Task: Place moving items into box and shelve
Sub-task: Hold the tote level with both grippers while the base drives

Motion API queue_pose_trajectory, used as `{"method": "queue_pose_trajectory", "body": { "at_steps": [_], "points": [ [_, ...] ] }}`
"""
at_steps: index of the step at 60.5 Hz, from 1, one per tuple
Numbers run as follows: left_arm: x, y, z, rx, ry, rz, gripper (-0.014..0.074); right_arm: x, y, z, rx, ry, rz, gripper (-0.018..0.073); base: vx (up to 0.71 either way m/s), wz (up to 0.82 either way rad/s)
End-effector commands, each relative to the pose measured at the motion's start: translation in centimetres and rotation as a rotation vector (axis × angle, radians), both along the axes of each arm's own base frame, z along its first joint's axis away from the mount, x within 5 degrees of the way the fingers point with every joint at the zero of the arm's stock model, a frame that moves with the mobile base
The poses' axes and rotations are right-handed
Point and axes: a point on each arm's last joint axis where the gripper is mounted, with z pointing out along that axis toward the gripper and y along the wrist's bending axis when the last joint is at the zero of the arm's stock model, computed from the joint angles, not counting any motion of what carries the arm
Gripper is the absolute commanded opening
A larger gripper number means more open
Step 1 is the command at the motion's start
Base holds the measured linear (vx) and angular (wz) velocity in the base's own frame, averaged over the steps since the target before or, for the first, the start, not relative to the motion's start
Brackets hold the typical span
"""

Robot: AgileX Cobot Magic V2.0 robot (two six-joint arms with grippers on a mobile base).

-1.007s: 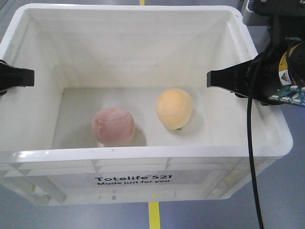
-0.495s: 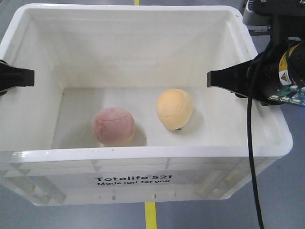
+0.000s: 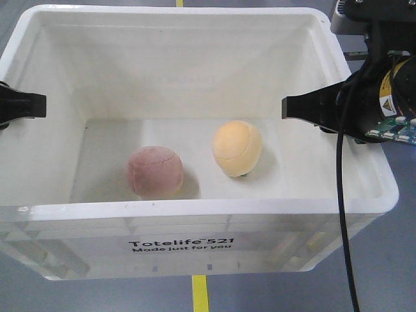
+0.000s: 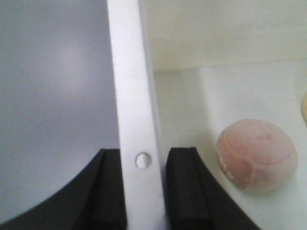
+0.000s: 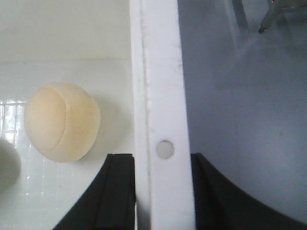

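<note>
- From the left wrist camera: the left pincer (image 4: 144,189) is narrow and clamps the box (image 4: 132,72). Its two black fingers (image 4: 110,191) press on both sides of the white rim, next to a small round hole (image 4: 142,160). The lower edge cuts both fingers off. Inside, the pink ball (image 4: 255,154) lies on the bottom, apart from this wall. Of the yellow ball (image 4: 305,106) only a pale sliver shows at the right edge. Outside the wall the grey floor (image 4: 53,96) is blurred.
- From the right wrist camera: the right pincer (image 5: 164,191) is narrow too and grips the opposite rim in the same way, one finger on each side. The yellow ball lies inside, near this wall but not touching it. A dim rounded shape at the lower left edge is too blurred to name.
- From the front camera: both balls rest on the box bottom, apart from each other. The pink one is left and nearer the front wall, the yellow one right. Of each pincer only the inner finger shows, level and pointing inward; the outer fingers are hidden or cut off. The left arm is out of frame. The right wrist sits at the right edge, and a black cable (image 3: 341,195) hangs down past the box corner. A yellow line (image 3: 200,292) on the floor is partly hidden by the box. I cannot tell whether the box stands or hangs.
</note>
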Motion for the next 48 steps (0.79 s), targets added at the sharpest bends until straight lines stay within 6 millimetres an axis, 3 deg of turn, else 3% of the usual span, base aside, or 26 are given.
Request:
{"method": "queue_pose_trajectory", "body": {
  "at_steps": [1,21,48],
  "points": [
    [0.00,0.00,2.52,-0.036,-0.177,-0.032,-0.0022,0.25,-0.85,2.89,-0.008,-0.188,0.027,0.0075,0.29,-0.13],
    [0.00,0.00,2.52,-0.036,-0.177,-0.032,-0.0022,0.25,-0.85,2.89,-0.008,-0.188,0.027,0.0075,0.25,-0.28],
    [0.00,0.00,2.52,-0.036,-0.177,-0.032,-0.0022,0.25,-0.85,2.89,-0.008,-0.188,0.027,0.0075,0.18,-0.51]
  ]
}}
